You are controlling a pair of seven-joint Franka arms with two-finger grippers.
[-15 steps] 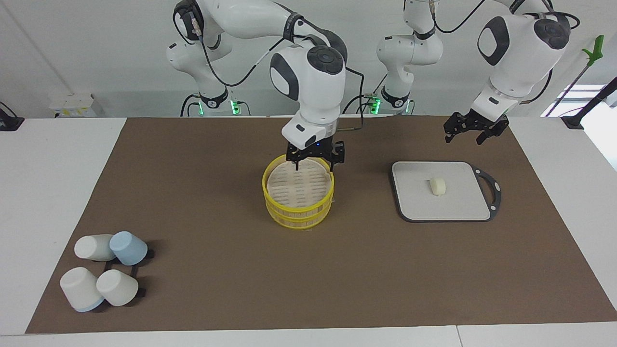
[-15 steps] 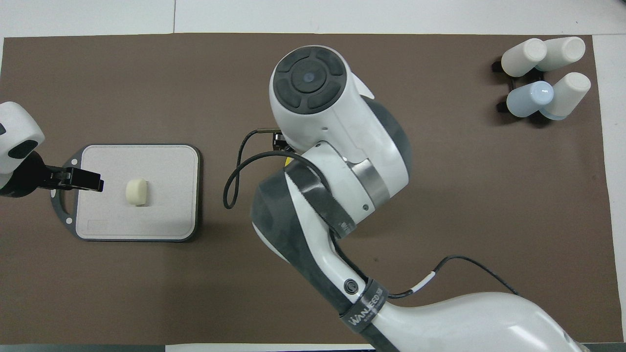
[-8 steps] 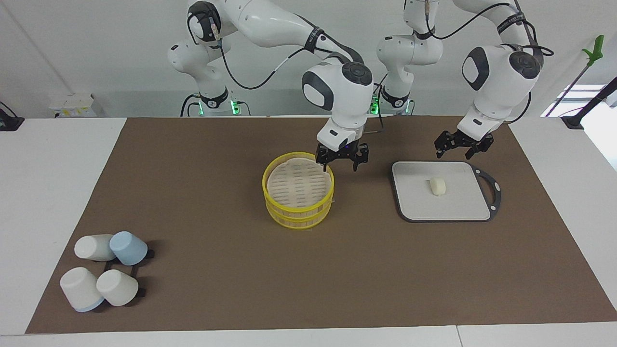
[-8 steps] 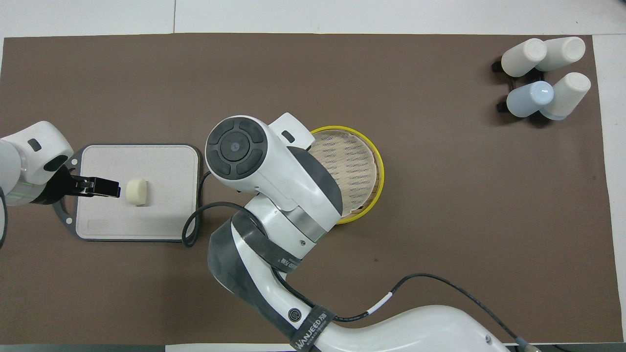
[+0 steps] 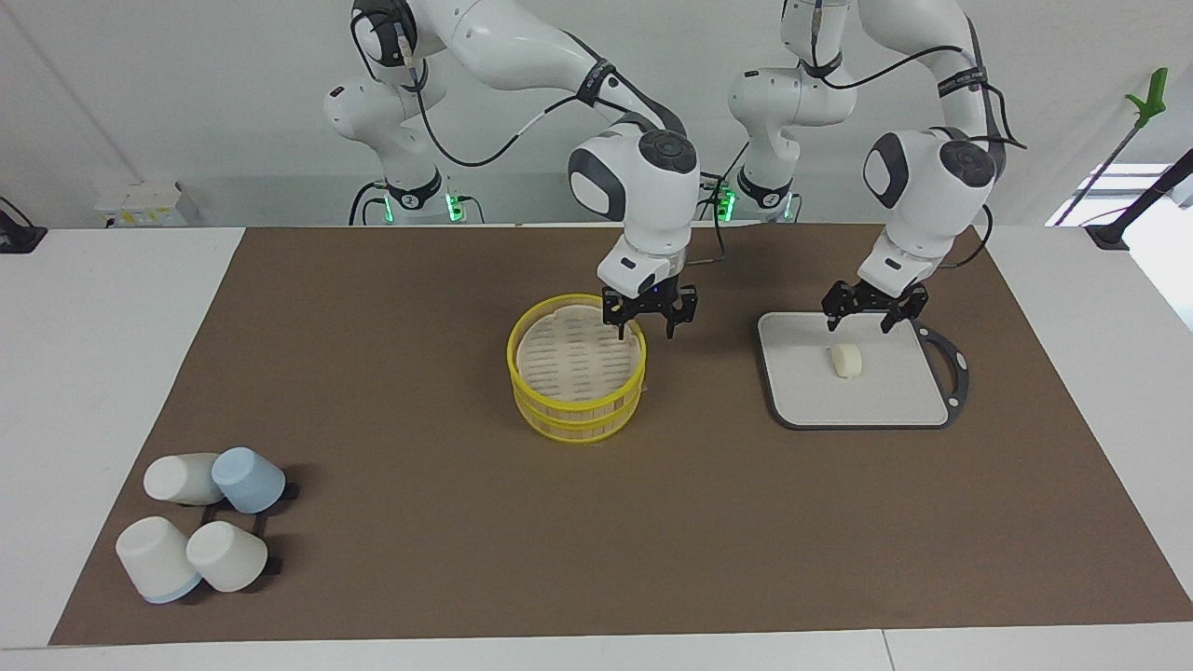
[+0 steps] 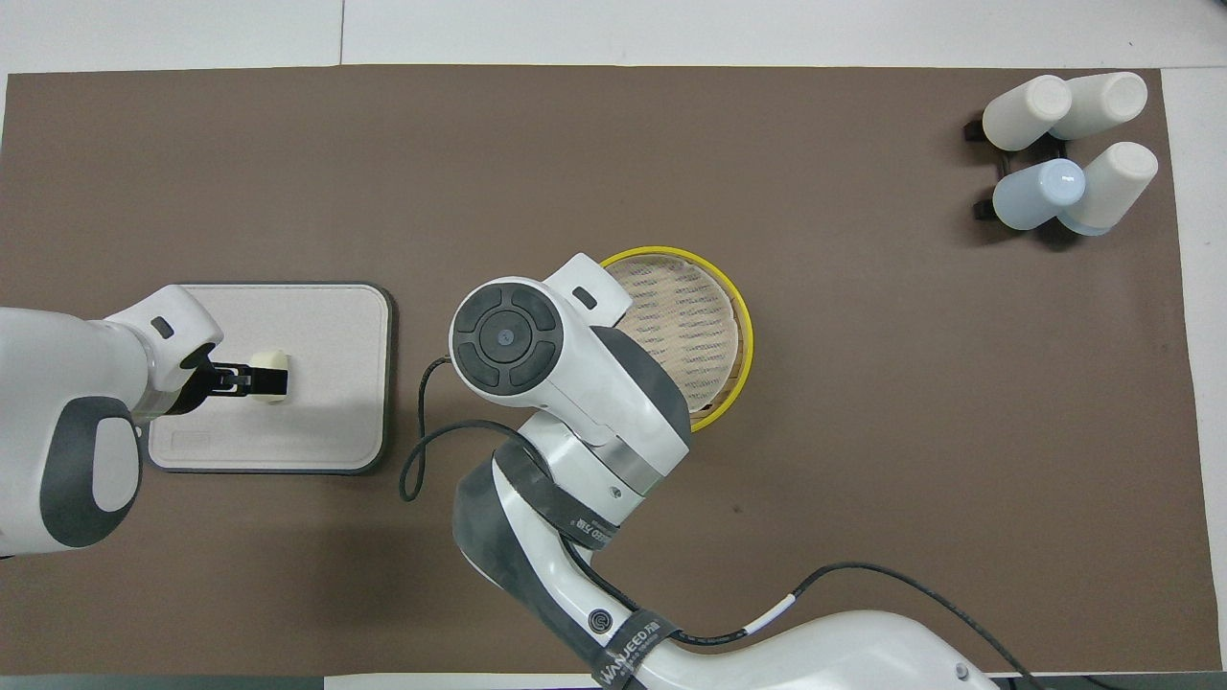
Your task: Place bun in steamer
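- Centrally on the brown mat (image 5: pixel 391 391) that covers the counter (image 5: pixel 93 373), the steamer (image 5: pixel 576 375) is seen, with no lid on and a perforated liner laid inside.
- The bun (image 5: pixel 846 360) is found lying on the grey board (image 5: pixel 895 396), toward the left arm's end of the counter and well apart from the steamer.
- The board's black handle (image 5: pixel 951 368) is turned away from the steamer.
- The left gripper (image 5: pixel 870 312) is held low over the board's edge nearest the robots, just above the bun; its jaws are spread wide and nothing is held in them.
- From overhead, the left gripper (image 6: pixel 251 380) is seen to overlap the bun (image 6: pixel 271 362), but in the facing view a gap between the two is shown.
- The right gripper (image 5: pixel 649 319) is hung over the steamer's rim on the side toward the board; its jaws are mostly open, though whether they are moving cannot be told, and nothing is seen between them.
- Part of the steamer is hidden from above by the right arm's wrist (image 6: pixel 537 355).
- Four cups (image 5: pixel 200 531), three white and one blue, are clustered on a small black rack near the right arm's end of the mat, far from the robots.
- Bare mat is left between the board and the steamer.
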